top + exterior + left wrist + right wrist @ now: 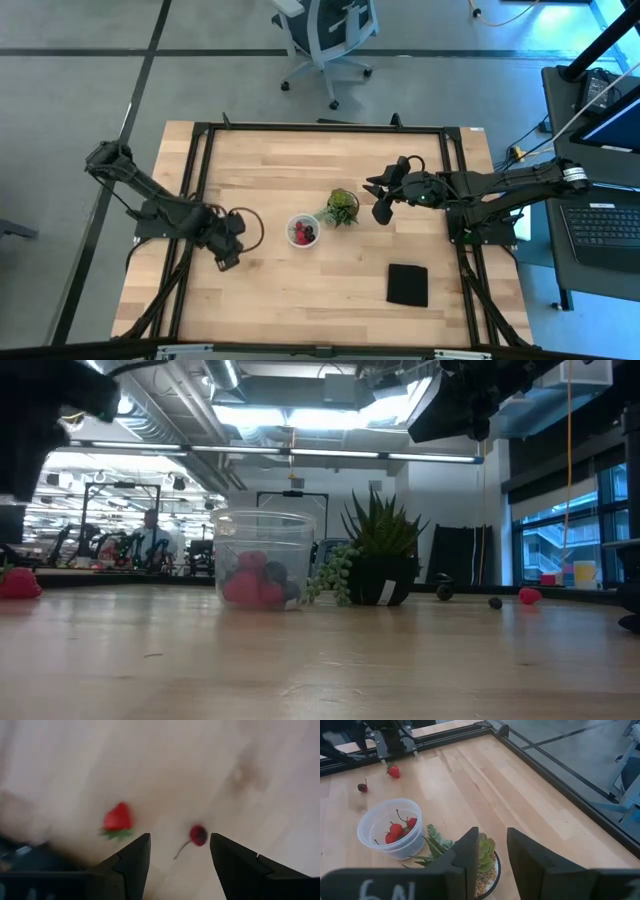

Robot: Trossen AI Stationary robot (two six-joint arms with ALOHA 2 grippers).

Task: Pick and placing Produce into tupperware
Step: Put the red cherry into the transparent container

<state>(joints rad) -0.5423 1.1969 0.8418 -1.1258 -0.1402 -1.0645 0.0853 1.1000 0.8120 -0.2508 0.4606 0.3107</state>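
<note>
While left gripper (177, 855) hangs low, jaws wide over cherry (198, 835), right gripper (492, 852) above plant (482, 855), jaws narrow

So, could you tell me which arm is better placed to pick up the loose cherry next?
The left. Its gripper hangs over the table with open fingers either side of the cherry, a strawberry beside it. The right gripper is raised beyond the plant, farther from both than the tupperware.
</note>
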